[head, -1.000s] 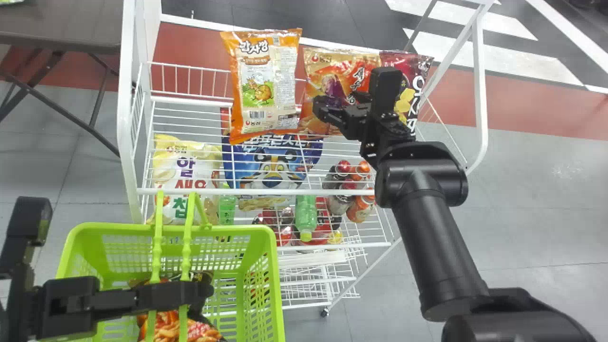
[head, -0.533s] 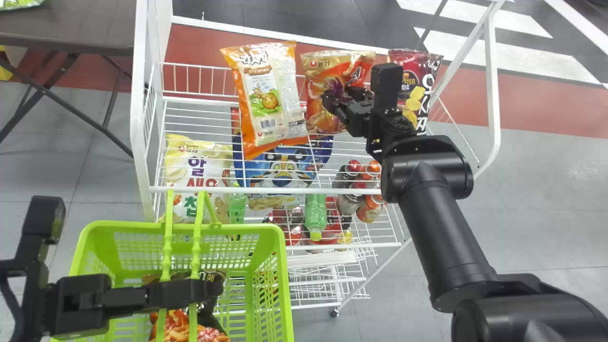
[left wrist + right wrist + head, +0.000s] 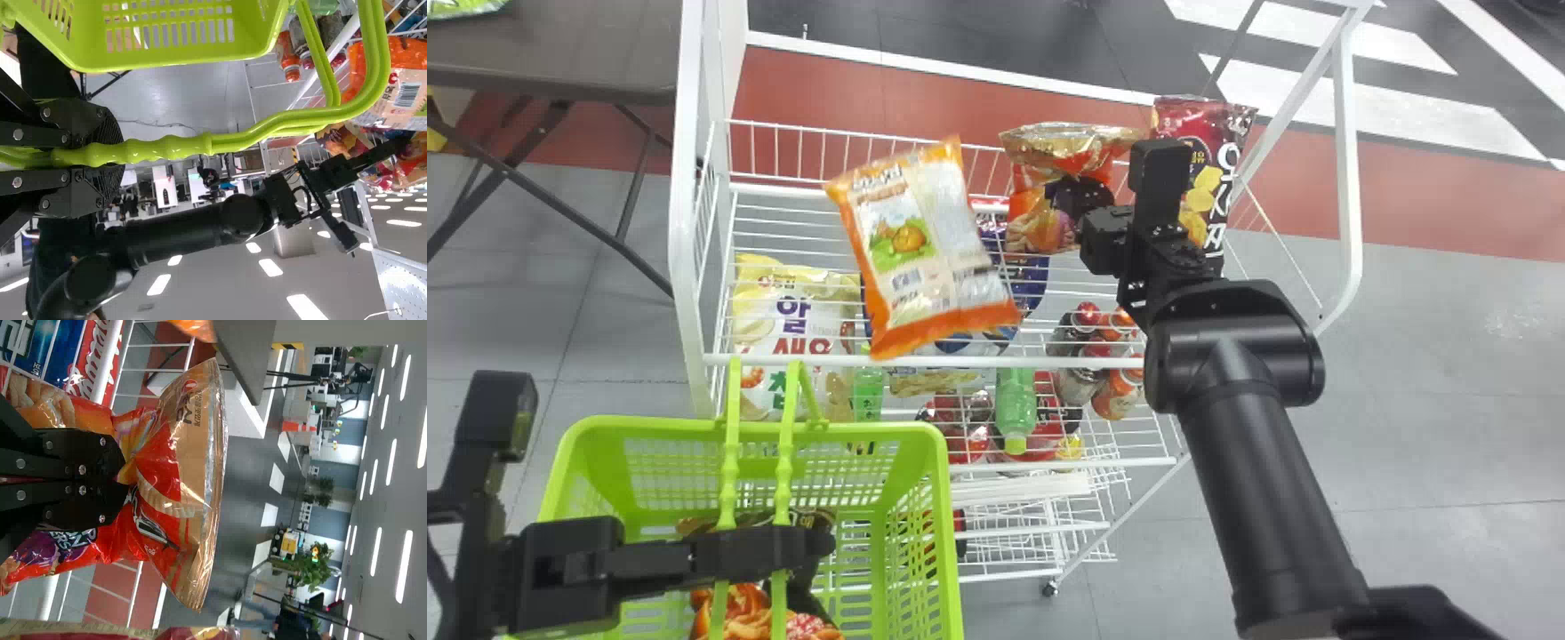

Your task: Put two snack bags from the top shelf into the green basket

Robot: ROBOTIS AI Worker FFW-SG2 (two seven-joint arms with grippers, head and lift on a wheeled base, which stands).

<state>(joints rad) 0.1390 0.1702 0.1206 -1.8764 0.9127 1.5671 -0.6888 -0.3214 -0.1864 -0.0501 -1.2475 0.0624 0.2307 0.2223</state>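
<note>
At the near left, your left tool [image 3: 110,155] is closed around the handles [image 3: 731,462] of the basket [image 3: 871,430], where a dark-and-orange bag [image 3: 747,620] lies; one of two looks done, if it counts. Farther off, your right tool [image 3: 125,480] pinches the orange snack bag [image 3: 177,453] with the gold top over the top shelf [image 3: 1085,362]; you have yet to carry it across and let it go.

Nearest, your left tool and the handles partly cover the basket's contents, so you can't count them surely. Beyond, you can't tell what supports the tilted white-and-orange bag [image 3: 920,249].
</note>
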